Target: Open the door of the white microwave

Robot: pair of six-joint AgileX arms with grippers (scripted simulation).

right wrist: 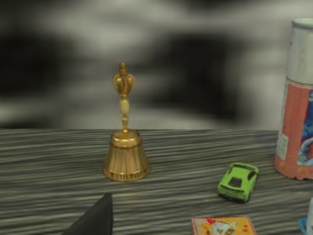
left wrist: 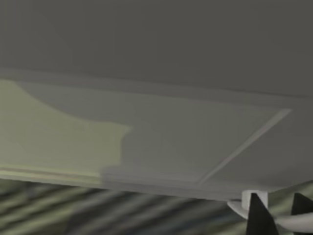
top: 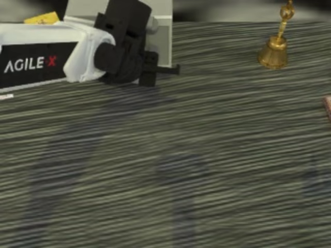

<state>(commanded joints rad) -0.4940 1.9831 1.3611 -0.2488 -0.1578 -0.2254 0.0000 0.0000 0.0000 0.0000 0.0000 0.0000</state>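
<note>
Microwave (top: 155,20) stands at the far left of the table, mostly hidden under my left arm. The left gripper (top: 168,70) is at its front, and its fingers close on the white handle (left wrist: 254,201) at the edge of the door (left wrist: 161,137). I judge it must pull in a slow arc around the hinge, keeping the grip firm. A finger of the right gripper is visible in the right wrist view; a bell (right wrist: 125,147) stands far right.

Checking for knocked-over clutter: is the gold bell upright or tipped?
Upright. The bell stands on its wide rim on the table, handle pointing straight up, in the right wrist view; the top view agrees.
</note>
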